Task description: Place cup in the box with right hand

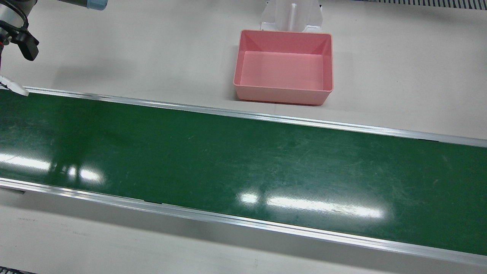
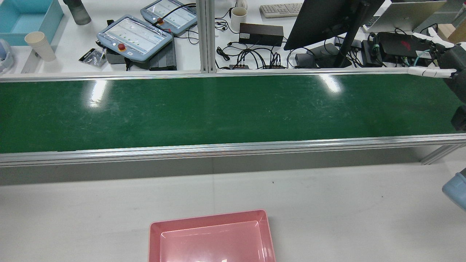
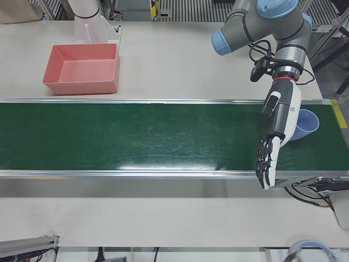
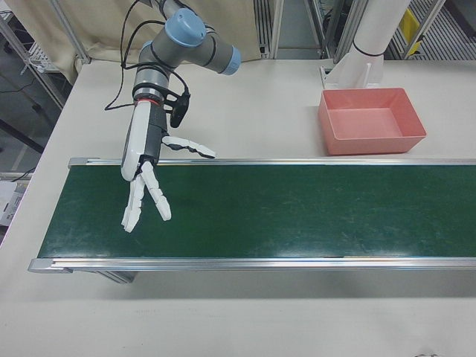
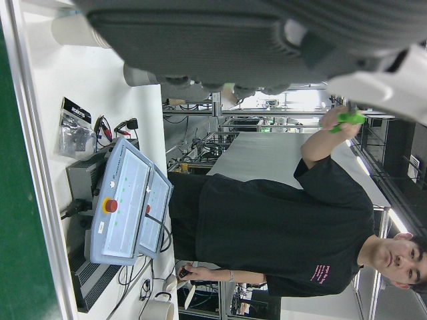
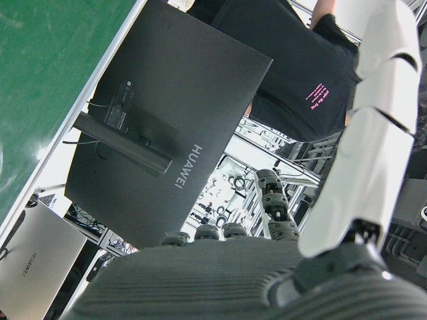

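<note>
"HUAWEI" printed on monitor back [image 6: 160, 133] and on the laptop lid [image 6: 27, 267]. Pink print on operator's shirt [image 6: 313, 93] unreadable.

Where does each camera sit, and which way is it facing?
Front view: overhead, looking down on belt, box; right robot hand at left edge.
Rear view: high behind, facing forward over belt; right robot hand at right edge.
Left-front view: opposite robot; left robot hand open over belt, cup behind.
Right-front view: opposite robot; right robot hand open over belt.
Left hand view: hand-mounted, sideways, facing person; its hand atop.
Right hand view: hand-mounted, sideways, facing monitor; its hand below.
Shared: first four show belt, box.
</note>
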`<action>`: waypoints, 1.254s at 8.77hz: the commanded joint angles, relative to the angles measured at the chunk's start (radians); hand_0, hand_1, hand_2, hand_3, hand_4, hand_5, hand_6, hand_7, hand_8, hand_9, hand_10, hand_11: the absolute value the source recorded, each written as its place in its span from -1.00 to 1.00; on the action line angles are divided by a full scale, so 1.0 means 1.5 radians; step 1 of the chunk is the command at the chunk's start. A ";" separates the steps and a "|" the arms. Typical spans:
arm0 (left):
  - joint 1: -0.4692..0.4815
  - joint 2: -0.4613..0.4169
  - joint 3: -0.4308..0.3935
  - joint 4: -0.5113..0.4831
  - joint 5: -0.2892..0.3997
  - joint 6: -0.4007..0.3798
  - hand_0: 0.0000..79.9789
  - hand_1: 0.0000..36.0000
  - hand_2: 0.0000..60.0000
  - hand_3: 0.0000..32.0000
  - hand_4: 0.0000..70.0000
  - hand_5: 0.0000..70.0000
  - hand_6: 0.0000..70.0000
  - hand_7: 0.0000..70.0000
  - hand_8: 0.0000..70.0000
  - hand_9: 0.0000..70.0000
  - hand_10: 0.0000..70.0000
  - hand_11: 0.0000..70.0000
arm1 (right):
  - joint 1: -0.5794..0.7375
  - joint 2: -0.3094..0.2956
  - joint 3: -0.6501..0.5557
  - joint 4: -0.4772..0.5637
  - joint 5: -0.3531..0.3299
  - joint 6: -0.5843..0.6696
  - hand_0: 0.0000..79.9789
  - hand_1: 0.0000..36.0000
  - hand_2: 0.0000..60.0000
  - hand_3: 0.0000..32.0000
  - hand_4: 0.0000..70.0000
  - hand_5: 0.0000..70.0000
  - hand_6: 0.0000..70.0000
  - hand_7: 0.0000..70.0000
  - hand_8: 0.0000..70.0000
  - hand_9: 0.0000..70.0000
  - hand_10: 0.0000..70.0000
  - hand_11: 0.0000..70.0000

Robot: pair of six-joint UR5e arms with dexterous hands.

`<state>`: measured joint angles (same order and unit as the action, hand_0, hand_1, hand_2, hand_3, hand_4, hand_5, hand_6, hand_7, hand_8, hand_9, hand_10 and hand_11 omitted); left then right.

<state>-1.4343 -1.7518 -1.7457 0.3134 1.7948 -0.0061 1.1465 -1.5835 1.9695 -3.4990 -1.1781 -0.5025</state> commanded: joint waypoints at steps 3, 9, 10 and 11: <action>0.000 0.000 0.000 0.000 0.000 0.000 -1.00 -1.00 -1.00 -1.00 -1.00 -1.00 -1.00 -1.00 -1.00 -1.00 -1.00 -1.00 | -0.010 0.002 -0.044 0.051 0.002 0.015 0.17 -0.07 -0.63 -1.00 -1.00 -0.86 -0.94 -0.93 -0.94 -0.95 -1.00 -1.00; 0.000 0.000 0.000 0.001 0.000 0.000 -1.00 -1.00 -1.00 -1.00 -1.00 -1.00 -1.00 -1.00 -1.00 -1.00 -1.00 -1.00 | -0.023 0.010 -0.084 0.105 -0.002 0.019 -0.59 -0.79 -0.76 -1.00 -1.00 -0.97 -0.97 -0.93 -0.95 -0.94 -1.00 -1.00; 0.000 0.000 0.000 0.001 0.000 0.000 -1.00 -1.00 -1.00 -1.00 -1.00 -1.00 -1.00 -1.00 -1.00 -1.00 -1.00 -1.00 | -0.024 0.013 -0.082 0.105 -0.002 0.019 -0.36 -0.58 -0.58 -1.00 -1.00 -0.94 -0.98 -1.00 -0.95 -0.97 -1.00 -1.00; 0.000 0.000 0.000 0.001 0.000 0.000 -1.00 -1.00 -1.00 -1.00 -1.00 -1.00 -1.00 -1.00 -1.00 -1.00 -1.00 -1.00 | -0.023 0.020 -0.082 0.105 -0.002 0.019 -0.02 -0.29 -0.38 -1.00 -1.00 -0.90 -0.98 -1.00 -0.95 -0.98 -1.00 -1.00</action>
<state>-1.4343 -1.7518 -1.7457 0.3142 1.7948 -0.0061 1.1128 -1.5695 1.8453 -3.3415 -1.1807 -0.4745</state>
